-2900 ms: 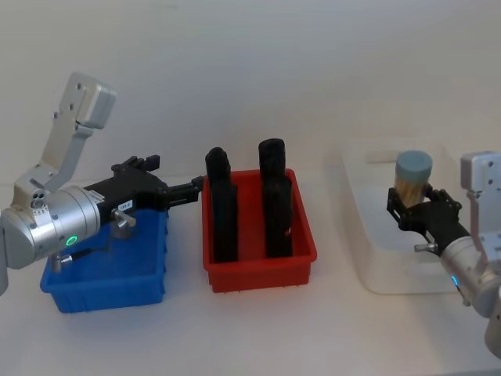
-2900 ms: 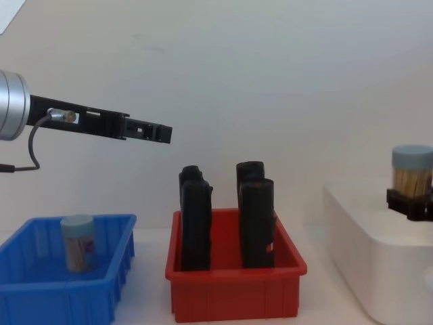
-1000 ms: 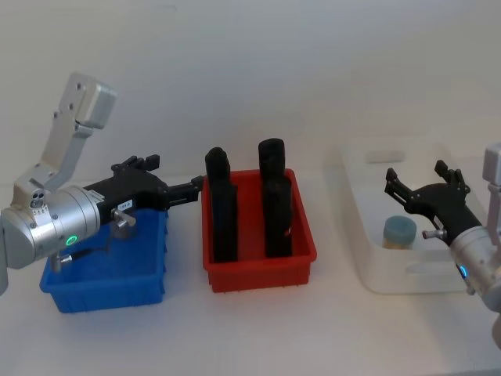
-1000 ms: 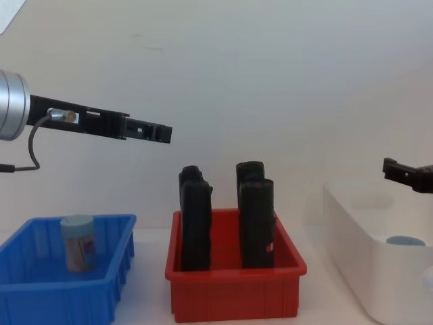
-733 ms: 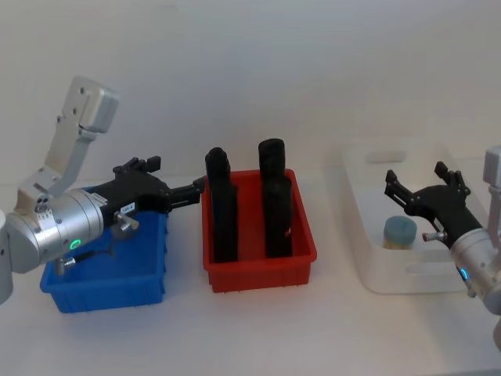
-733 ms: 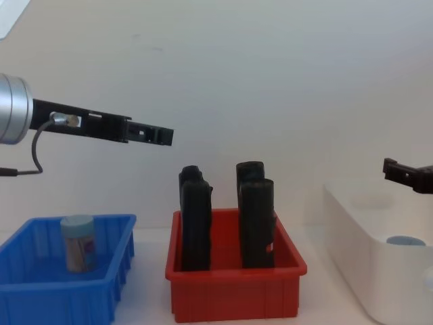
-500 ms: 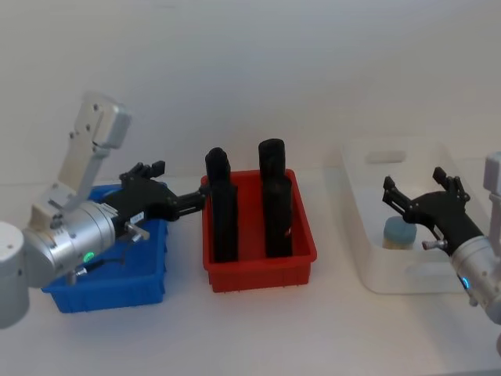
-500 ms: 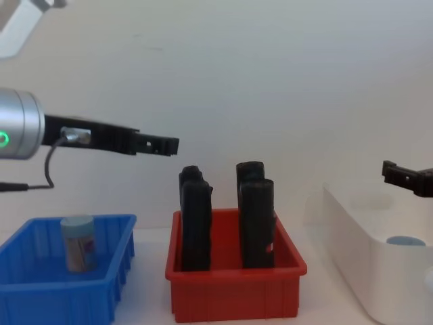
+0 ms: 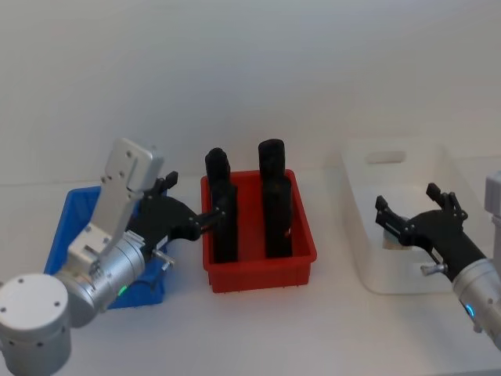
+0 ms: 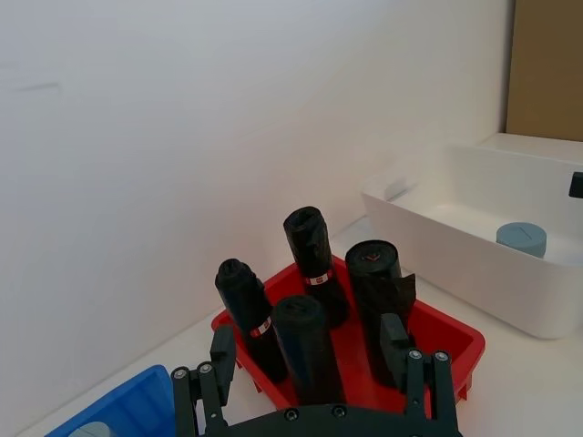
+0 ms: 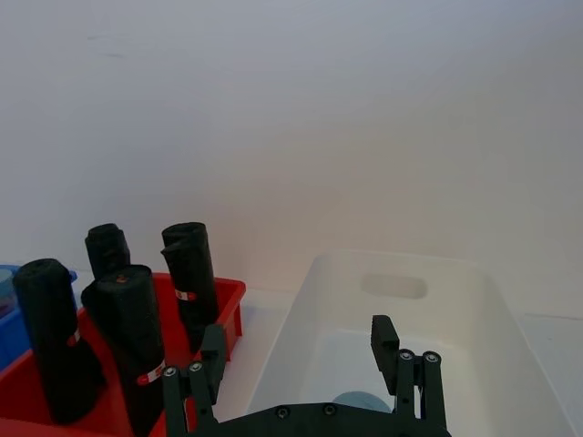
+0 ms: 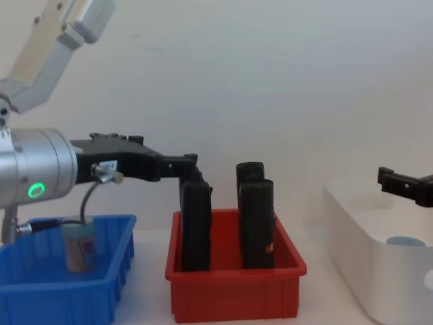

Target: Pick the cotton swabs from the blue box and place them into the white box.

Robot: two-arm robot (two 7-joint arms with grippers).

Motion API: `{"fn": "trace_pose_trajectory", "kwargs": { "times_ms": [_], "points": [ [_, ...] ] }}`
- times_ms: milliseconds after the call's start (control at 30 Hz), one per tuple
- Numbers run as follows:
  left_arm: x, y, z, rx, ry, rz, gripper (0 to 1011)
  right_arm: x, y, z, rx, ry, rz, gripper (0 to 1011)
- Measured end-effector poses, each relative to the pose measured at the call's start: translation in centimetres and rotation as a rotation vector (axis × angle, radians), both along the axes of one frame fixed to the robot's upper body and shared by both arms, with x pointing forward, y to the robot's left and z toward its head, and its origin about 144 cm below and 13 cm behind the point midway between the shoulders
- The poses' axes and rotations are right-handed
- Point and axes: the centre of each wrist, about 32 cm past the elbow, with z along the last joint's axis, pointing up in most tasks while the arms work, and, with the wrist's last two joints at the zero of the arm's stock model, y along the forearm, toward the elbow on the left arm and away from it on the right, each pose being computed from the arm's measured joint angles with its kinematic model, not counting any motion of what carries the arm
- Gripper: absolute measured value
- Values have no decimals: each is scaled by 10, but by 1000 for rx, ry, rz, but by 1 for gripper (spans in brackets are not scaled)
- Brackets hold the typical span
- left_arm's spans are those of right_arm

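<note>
Ribbed blue box (image 12: 67,298), smooth white box (image 12: 369,271) — cotton swabs (image 10: 521,239) inside, right pincer (image 9: 408,202) splayed

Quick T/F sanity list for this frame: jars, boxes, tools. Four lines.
1. A cotton swabs jar sits in the white box. True.
2. The right tool grips a jar. False: it is open and empty above the white box.
3. The blue box is empty. False: a second jar stands in it.
4. The red bin holds four black rolls. True.
</note>
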Motion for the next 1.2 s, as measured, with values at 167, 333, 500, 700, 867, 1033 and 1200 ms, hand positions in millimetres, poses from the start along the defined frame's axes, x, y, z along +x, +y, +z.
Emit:
{"fn": "trace_pose_trajectory", "kwargs": {
  "times_ms": [167, 333, 500, 700, 867, 1033, 1200],
  "points": [
    [-8, -11, -12, -4, -44, 16, 1004, -12, 3, 3, -6, 3, 16, 1002],
    [-18, -23, -26, -14, -93, 34, 1004, -28, 7, 7, -12, 8, 37, 1002],
    [-27, -32, -36, -27, -132, 48, 1004, -43, 11, 11, -17, 12, 56, 1002],
    [-31, -37, -41, -35, -151, 55, 1004, -52, 13, 14, -20, 15, 68, 1002],
    [-32, -37, -42, -36, -153, 55, 1004, -54, 14, 15, -21, 16, 71, 1002],
    [-32, -37, -42, -36, -153, 56, 1004, -55, 14, 15, -20, 15, 72, 1002],
    [-32, -37, -42, -36, -153, 56, 1004, -55, 14, 15, -20, 15, 71, 1002]
  ]
}}
